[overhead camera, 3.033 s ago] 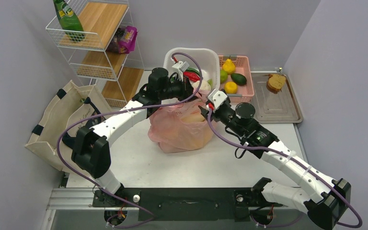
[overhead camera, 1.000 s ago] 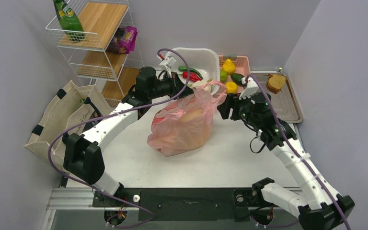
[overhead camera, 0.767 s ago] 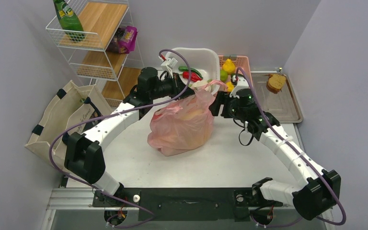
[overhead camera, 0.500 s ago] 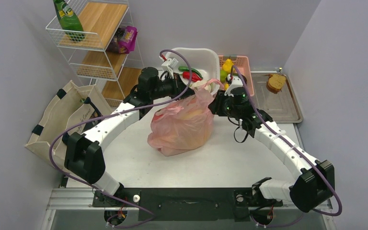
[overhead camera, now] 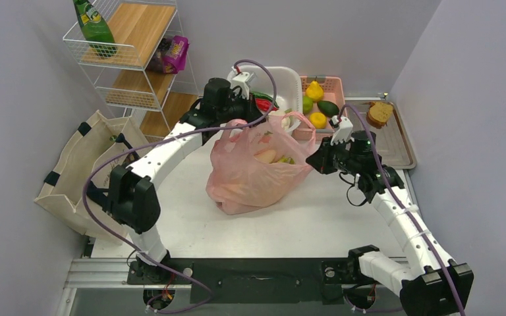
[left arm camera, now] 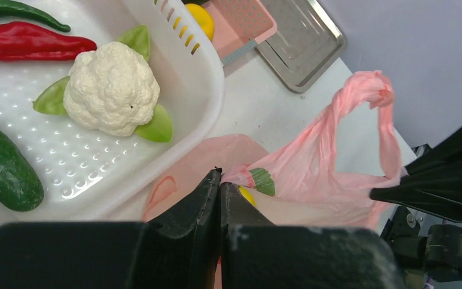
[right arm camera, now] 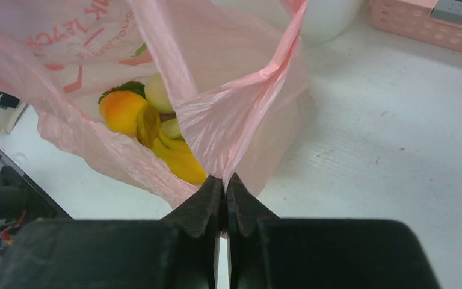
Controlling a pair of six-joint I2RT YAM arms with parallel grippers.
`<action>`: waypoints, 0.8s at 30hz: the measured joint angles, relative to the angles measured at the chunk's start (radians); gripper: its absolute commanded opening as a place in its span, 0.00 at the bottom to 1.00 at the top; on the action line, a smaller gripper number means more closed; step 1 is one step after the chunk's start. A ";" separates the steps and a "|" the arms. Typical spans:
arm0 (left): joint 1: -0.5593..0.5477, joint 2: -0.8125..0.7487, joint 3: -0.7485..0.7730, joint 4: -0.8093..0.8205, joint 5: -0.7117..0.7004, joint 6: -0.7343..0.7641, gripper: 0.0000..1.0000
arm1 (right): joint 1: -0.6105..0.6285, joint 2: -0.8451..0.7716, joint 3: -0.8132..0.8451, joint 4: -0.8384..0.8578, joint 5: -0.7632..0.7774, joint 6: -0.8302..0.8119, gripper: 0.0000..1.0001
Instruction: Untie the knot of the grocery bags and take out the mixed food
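table: pink bag partly hides fruit

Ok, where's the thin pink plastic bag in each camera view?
Top external: thin pink plastic bag mid-table, between the arms.
Left wrist: bag lower centre to right, edge pinched by the left hand.
Right wrist: bag upper left and centre, fold pinched by the right hand.
Shared landmark: pink slotted plastic basket, top centre-right, top centre, top right.
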State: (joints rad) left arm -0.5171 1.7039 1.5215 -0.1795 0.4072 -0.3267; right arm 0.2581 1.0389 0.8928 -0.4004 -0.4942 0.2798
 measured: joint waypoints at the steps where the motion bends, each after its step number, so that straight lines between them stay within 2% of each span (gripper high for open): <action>1: -0.001 0.034 0.040 -0.023 0.010 0.016 0.00 | -0.016 -0.013 0.001 -0.011 -0.022 -0.021 0.00; 5: -0.011 0.196 0.228 -0.095 0.070 0.072 0.01 | -0.051 -0.014 0.007 -0.060 -0.075 -0.082 0.00; 7: -0.013 0.261 0.299 -0.124 0.113 0.089 0.33 | -0.056 -0.007 0.010 -0.087 -0.089 -0.100 0.03; 8: -0.011 0.278 0.320 -0.135 0.134 0.102 0.56 | -0.059 -0.006 0.011 -0.100 -0.092 -0.109 0.15; 9: -0.007 0.291 0.340 -0.151 0.158 0.104 0.62 | -0.061 -0.005 0.013 -0.118 -0.094 -0.114 0.22; 10: 0.002 0.294 0.353 -0.167 0.185 0.106 0.68 | -0.064 -0.005 0.016 -0.142 -0.096 -0.118 0.34; 12: 0.036 0.293 0.397 -0.227 0.244 0.104 0.70 | -0.070 -0.008 0.023 -0.177 -0.092 -0.128 0.50; 14: 0.082 0.282 0.446 -0.278 0.281 0.127 0.71 | -0.072 -0.015 0.044 -0.206 -0.083 -0.138 0.57; 17: 0.158 0.208 0.451 -0.360 0.306 0.174 0.72 | -0.074 -0.030 0.116 -0.236 -0.069 -0.150 0.59; 21: 0.257 0.034 0.369 -0.414 0.303 0.196 0.70 | -0.053 -0.047 0.247 -0.233 -0.047 -0.178 0.58; 24: 0.300 -0.082 0.311 -0.441 0.278 0.193 0.70 | 0.032 -0.056 0.315 -0.198 -0.012 -0.202 0.58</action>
State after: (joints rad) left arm -0.2169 1.6218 1.8320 -0.6209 0.6849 -0.1341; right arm 0.2901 0.9829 1.2079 -0.5983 -0.5060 0.0780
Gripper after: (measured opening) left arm 0.705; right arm 0.579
